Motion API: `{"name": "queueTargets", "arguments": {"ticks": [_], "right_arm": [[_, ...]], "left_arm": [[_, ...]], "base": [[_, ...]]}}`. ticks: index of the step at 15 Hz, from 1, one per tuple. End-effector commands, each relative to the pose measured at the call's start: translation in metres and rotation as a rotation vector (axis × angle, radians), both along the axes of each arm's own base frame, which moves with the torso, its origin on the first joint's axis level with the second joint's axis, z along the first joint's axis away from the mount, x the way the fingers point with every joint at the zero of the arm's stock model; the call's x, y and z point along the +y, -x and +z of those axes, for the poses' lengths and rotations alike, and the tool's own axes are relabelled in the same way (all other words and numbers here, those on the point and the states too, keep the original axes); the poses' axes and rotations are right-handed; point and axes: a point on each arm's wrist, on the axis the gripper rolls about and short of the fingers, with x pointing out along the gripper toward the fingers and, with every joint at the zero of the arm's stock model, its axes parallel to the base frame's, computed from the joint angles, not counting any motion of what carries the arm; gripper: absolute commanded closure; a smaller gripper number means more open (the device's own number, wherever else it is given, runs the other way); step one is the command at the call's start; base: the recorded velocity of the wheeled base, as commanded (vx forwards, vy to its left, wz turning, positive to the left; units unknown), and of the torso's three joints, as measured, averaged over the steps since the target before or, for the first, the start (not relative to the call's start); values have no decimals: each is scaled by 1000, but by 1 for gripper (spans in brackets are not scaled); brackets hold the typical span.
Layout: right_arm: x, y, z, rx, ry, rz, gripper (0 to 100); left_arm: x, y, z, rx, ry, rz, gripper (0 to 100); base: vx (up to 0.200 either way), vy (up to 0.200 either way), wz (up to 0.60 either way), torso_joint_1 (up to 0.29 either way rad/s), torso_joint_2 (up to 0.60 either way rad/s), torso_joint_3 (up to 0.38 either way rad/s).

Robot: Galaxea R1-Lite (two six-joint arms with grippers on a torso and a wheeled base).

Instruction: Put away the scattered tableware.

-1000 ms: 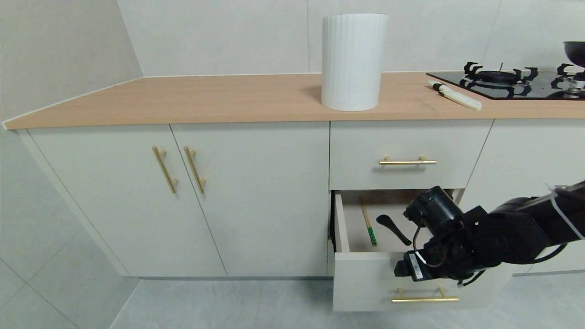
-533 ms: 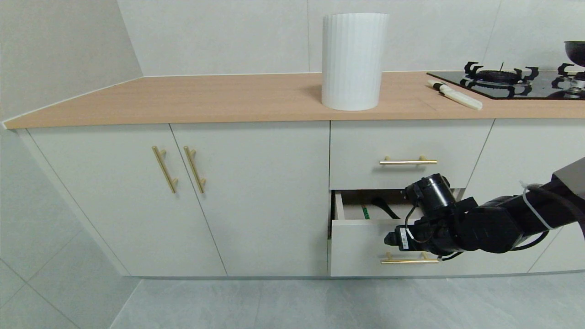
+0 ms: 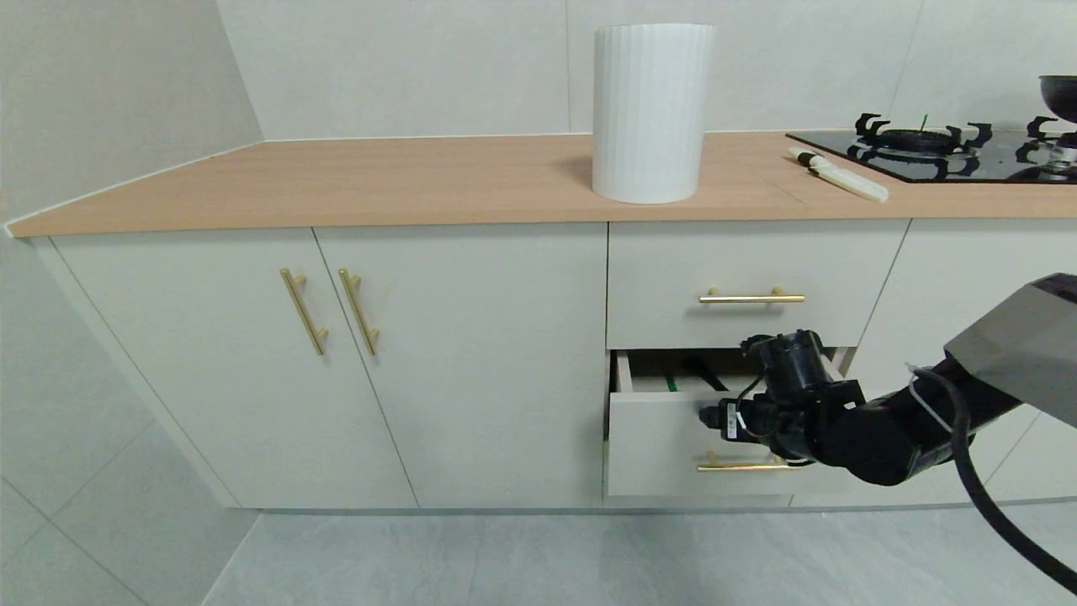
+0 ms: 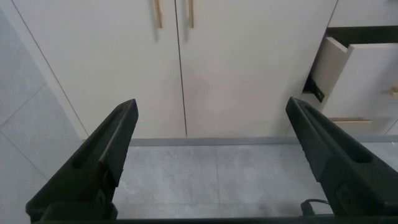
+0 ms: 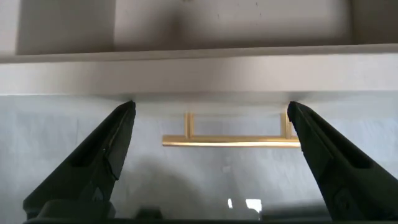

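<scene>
Head view: the wooden desk (image 3: 379, 181) runs across the frame above a pair of cabinet doors (image 3: 336, 379) with gold bar handles. A tall white ribbed container (image 3: 648, 114) stands upright on the desk, above the drawer stack. A black gas hob (image 3: 925, 156) is set into the desk at the far right.

Below the shut upper drawer (image 3: 740, 278), the lower drawer (image 3: 652, 438) stands slightly open. My right end effector (image 3: 715, 418) is at its front panel, just above the gold handle (image 3: 740, 465); I cannot tell whether it touches. In the right wrist view the end effector (image 5: 209, 109) has its fingers spread wide and grips nothing, with the handle showing between them.

My left end effector (image 4: 211, 106) is also spread wide with nothing in it, low over the floor and facing the cabinet doors.

A white-bladed knife (image 3: 837, 175) lies on the desk beside the hob.

Tableware sits inside the lower drawer: a green-tipped stick (image 3: 671, 385) and a black utensil (image 3: 698, 370) show in the gap.
</scene>
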Motion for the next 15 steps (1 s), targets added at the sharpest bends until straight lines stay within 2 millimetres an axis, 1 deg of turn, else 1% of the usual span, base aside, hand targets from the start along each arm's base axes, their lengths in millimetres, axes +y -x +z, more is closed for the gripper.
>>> {"name": "queueTargets", "arguments": {"ticks": [1,4,5,6,11,12,15], "right_arm": [[1,-7,-23,-1,1,-24,0],[5,-18,-39,-76,1,-61,0],[5,-19,-41,-84,2,-64,0],[7,-24,-47,-129,-4,-79,0],[9,-37,-57,-196,-17,-113,0],[7,-45,-59,-211,-14,-138,0],[4,-57,-62,-237,-41,-185,0]], "left_arm": [[0,0,0,0,0,0,0],[0,0,0,0,0,0,0],[0,0,0,0,0,0,0],[0,0,0,0,0,0,0],[0,0,0,0,0,0,0],[0,0,0,1,0,0,0],[0,0,0,0,0,0,0]], "base": [[0,0,0,0,0,0],[0,0,0,0,0,0],[0,0,0,0,0,0],[0,0,0,0,0,0],[0,0,0,0,0,0],[0,0,0,0,0,0],[0,0,0,0,0,0]]}}
